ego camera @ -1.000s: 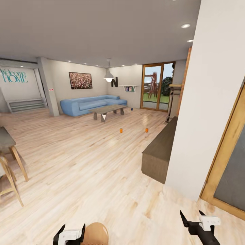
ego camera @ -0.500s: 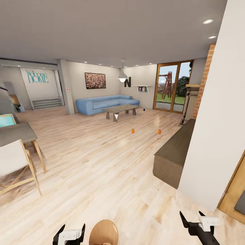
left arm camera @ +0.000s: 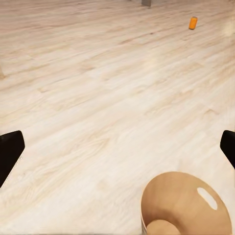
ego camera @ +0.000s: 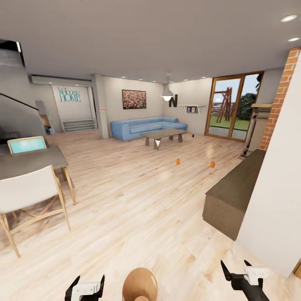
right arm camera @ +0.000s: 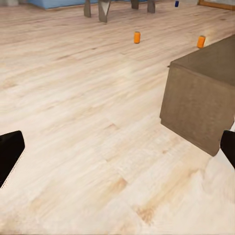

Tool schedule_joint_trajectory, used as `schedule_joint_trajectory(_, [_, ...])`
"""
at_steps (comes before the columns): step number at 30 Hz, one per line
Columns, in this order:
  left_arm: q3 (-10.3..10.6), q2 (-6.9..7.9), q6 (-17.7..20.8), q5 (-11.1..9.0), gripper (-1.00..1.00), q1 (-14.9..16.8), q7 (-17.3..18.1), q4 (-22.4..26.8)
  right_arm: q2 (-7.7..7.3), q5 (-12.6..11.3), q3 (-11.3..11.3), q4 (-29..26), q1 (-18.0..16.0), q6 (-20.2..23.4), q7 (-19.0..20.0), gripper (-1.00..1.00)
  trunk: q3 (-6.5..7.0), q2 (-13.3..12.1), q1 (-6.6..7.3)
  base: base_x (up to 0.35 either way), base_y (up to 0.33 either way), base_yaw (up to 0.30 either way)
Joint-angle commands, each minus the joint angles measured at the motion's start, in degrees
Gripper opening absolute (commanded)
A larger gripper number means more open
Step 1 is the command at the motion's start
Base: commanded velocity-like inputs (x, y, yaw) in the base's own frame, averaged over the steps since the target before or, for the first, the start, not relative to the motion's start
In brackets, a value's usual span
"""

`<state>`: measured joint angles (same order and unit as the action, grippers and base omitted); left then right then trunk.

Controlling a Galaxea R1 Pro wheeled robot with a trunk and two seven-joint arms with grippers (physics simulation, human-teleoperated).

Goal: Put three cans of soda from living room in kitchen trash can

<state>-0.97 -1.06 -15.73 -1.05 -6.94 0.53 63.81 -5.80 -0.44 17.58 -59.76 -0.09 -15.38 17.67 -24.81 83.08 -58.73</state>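
Two orange soda cans [ego camera: 177, 161] [ego camera: 212, 164] stand on the pale wood floor of the living room, far ahead of me. A dark blue can [ego camera: 192, 135] stands beyond them, beside the coffee table [ego camera: 163, 134]. The right wrist view holds the same orange cans [right arm camera: 137, 37] [right arm camera: 200, 41] and the blue can [right arm camera: 176, 3]. The left wrist view catches one orange can [left arm camera: 193, 22]. The tash can [ego camera: 140, 285] [left arm camera: 186, 208], tan-brown inside, sits low between my arms, and neither gripper touches it. My left gripper [ego camera: 89, 279] [left arm camera: 117, 152] and right gripper [ego camera: 235, 265] [right arm camera: 117, 152] are open and hold nothing.
A low dark wood cabinet [ego camera: 234, 194] [right arm camera: 203, 100] juts out from a white wall corner [ego camera: 276, 196] on the right. On the left stand a dining table [ego camera: 35, 161] and a white chair [ego camera: 27, 194]. The blue sofa [ego camera: 146, 126], glass doors [ego camera: 232, 108] and brick fireplace [ego camera: 278, 100] lie far ahead.
The camera has turned left, so the whole room has slid right in the picture and the dining table and chairs have come into view. Cans and grippers have not moved.
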Motion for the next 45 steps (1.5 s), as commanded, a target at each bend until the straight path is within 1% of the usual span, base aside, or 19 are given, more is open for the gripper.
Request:
schedule_joint_trajectory(1, [0.0, 0.0, 0.0, 0.0, 1.0, 0.0, 0.0, 0.0, 0.0, 0.0, 0.0, 0.03, 0.0, 0.0, 0.0, 1.0, 0.0, 0.0, 0.0, 0.0, 0.0, 0.256])
schedule_joint_trajectory(34, [0.0, 0.0, 0.0, 0.0, 1.0, 0.0, 0.0, 0.0, 0.0, 0.0, 0.0, 0.08, 0.0, -0.01, 0.0, 1.0, 0.0, 0.0, 0.0, 0.0, 0.0, 0.254])
schedule_joint_trajectory(38, [0.0, 0.0, 0.0, 0.0, 1.0, 0.0, 0.0, 0.0, 0.0, 0.05, 0.0, 0.08, 0.0, 0.0, 0.0, 1.0, 0.0, 0.0, 0.0, 0.0, 0.0, 0.153])
schedule_joint_trajectory(45, [0.0, 0.0, 0.0, 0.0, 1.0, 0.0, 0.0, 0.0, 0.0, 0.1, -0.08, 0.08, 0.0, 0.0, 0.03, 1.0, 0.0, 0.0, 0.0, 0.0, 0.0, 0.032])
